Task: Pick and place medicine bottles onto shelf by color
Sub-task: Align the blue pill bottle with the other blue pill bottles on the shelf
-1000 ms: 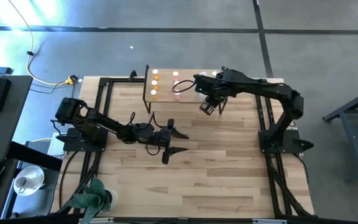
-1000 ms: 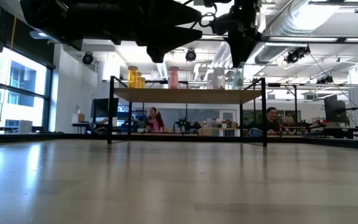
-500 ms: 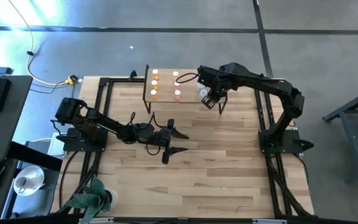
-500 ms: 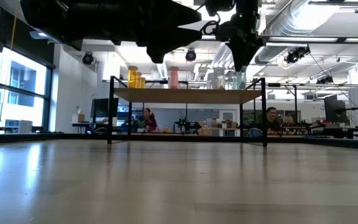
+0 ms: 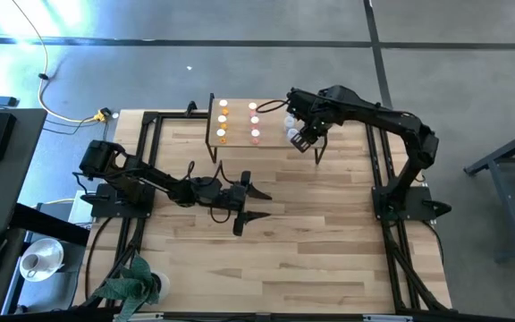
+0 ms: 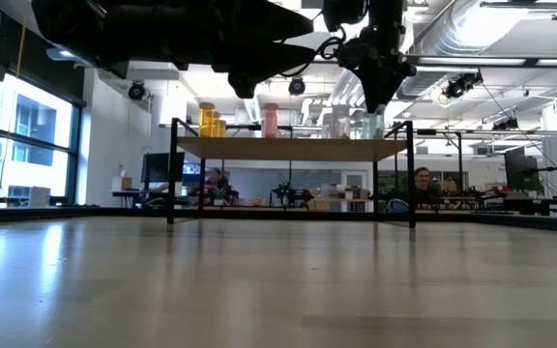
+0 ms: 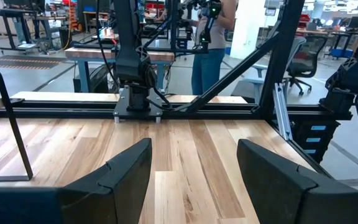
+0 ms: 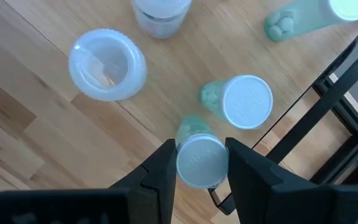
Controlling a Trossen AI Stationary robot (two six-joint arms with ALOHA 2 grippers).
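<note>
the right gripper (image 8: 201, 163) hangs over the shelf's (image 5: 238, 126) right end, fingers clamped on a teal bottle (image 8: 199, 157), seemingly just above the board's edge. another teal bottle (image 8: 241, 102) stands beside it. the left gripper (image 7: 191, 171) waits spread apart over mid-table.

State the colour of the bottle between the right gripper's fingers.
Teal green with a white cap, held in the right gripper; clearest in the right wrist view.
</note>
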